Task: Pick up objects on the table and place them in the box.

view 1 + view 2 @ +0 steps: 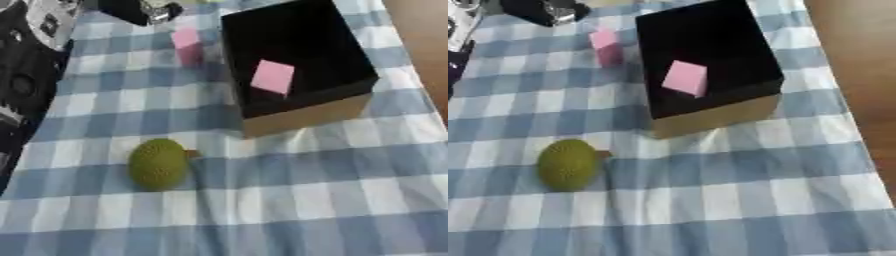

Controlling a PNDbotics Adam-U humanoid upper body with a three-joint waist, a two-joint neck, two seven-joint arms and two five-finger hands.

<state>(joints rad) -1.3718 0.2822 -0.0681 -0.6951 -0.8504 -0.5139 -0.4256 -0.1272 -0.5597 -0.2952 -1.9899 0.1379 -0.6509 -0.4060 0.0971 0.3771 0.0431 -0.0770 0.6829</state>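
Note:
An open cardboard box point(308, 117) with a black inside stands at the upper right of the checked cloth. One pink block point(273, 76) lies tilted inside it. A second pink block point(186, 45) stands upright on the cloth, just left of the box. A green bumpy fruit point(158, 164) with a short brown stem lies at the lower left. My left arm point(26, 65), black and silver, runs up the left edge. Its hand point(138, 11) shows as a dark shape at the top edge, beyond the standing pink block and apart from it. My right hand is out of sight.
The blue and white checked cloth point(297, 200) covers the table. Bare brown wood point(859, 60) runs along the right side, past the cloth's edge. Open cloth lies between the fruit and the box.

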